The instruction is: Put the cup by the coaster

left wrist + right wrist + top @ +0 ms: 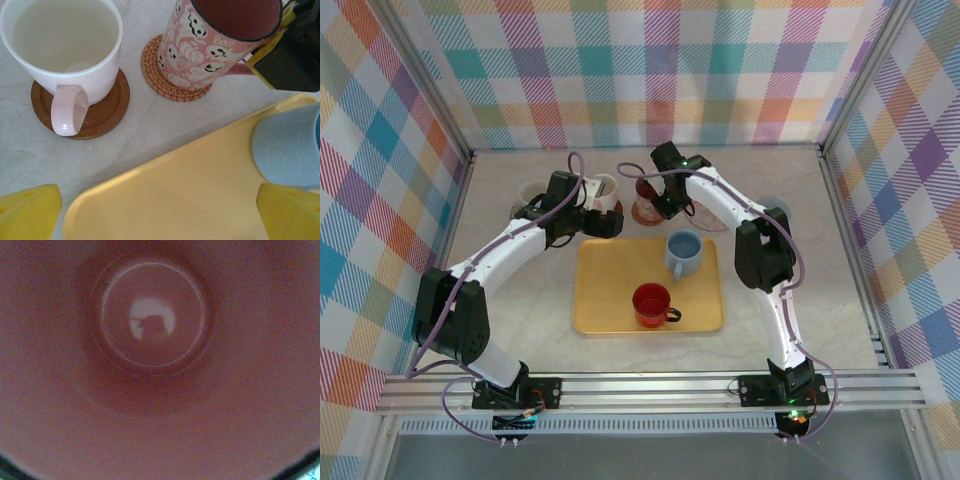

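A pink cup (200,50) printed with ghosts and pumpkins leans on a round woven coaster (155,75). My right gripper (280,55) grips it at the handle side of the rim, its yellow pad against the cup. The right wrist view looks straight down into the cup's dark red inside (152,320). From above, the cup (646,190) and right gripper (660,198) are behind the tray. My left gripper (160,215) is open, with yellow fingertips (27,210) spread over the tray's far left corner (610,225), holding nothing.
A white cup with a pink handle (70,55) stands on a wooden coaster (107,110) left of the woven one. The yellow tray (610,310) carries a blue cup (683,252) and a red cup (652,303). Another cup (528,195) stands at the far left.
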